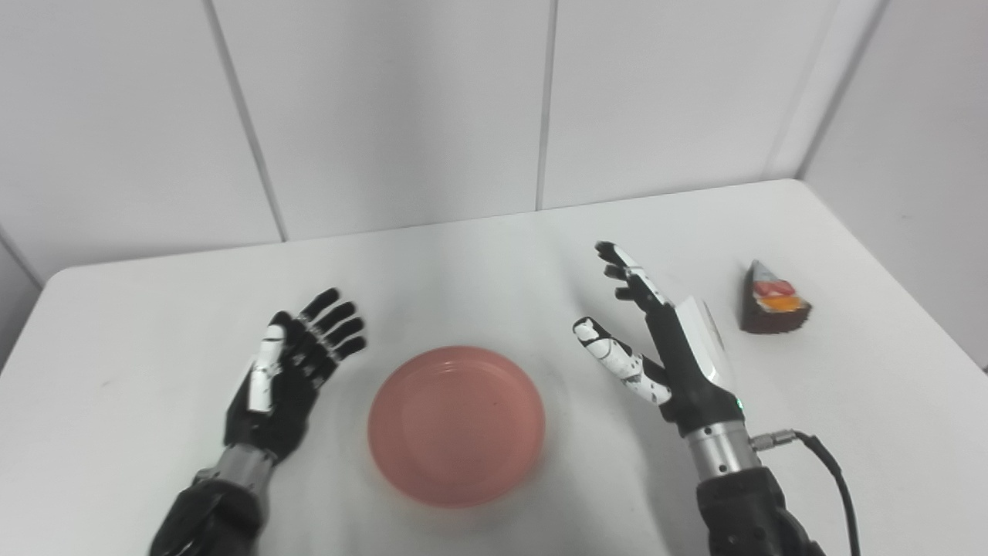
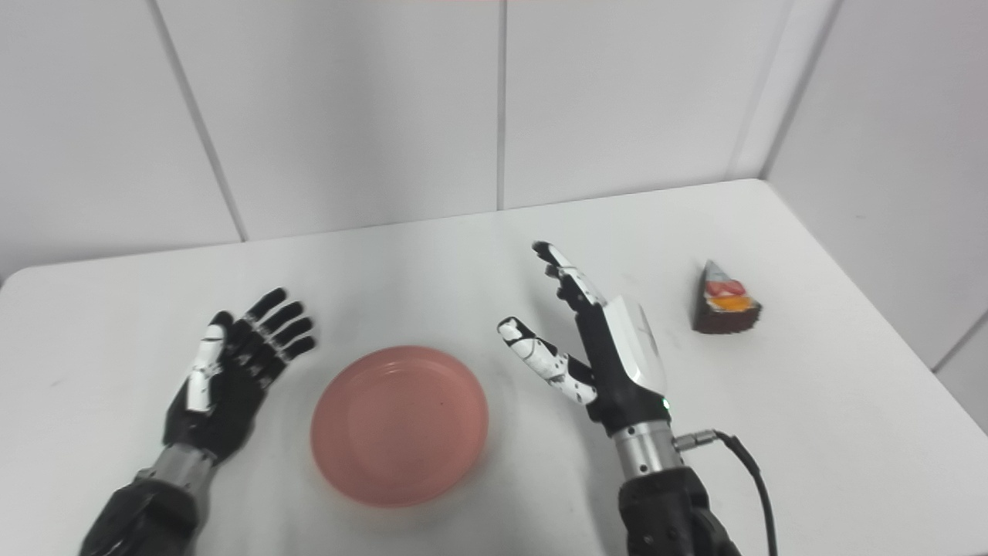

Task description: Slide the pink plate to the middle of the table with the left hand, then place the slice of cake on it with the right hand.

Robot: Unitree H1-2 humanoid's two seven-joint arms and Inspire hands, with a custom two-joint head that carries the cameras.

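Left hand: your left hand (image 1: 289, 371) hovers just left of the pink plate (image 1: 456, 425), fingers spread, holding nothing, not touching it.
Right hand: your right hand (image 1: 664, 340) sits between plate and cake, fingers apart and empty.
Plate: it lies near the middle of the tabletop (image 1: 478, 262), towards the near edge; the slide looks done.
Left to do: you haven't yet picked up the slice of cake (image 1: 772, 301).
Cake: well right of the plate, its narrow tip pointing away towards the wall, long axis roughly front-to-back.
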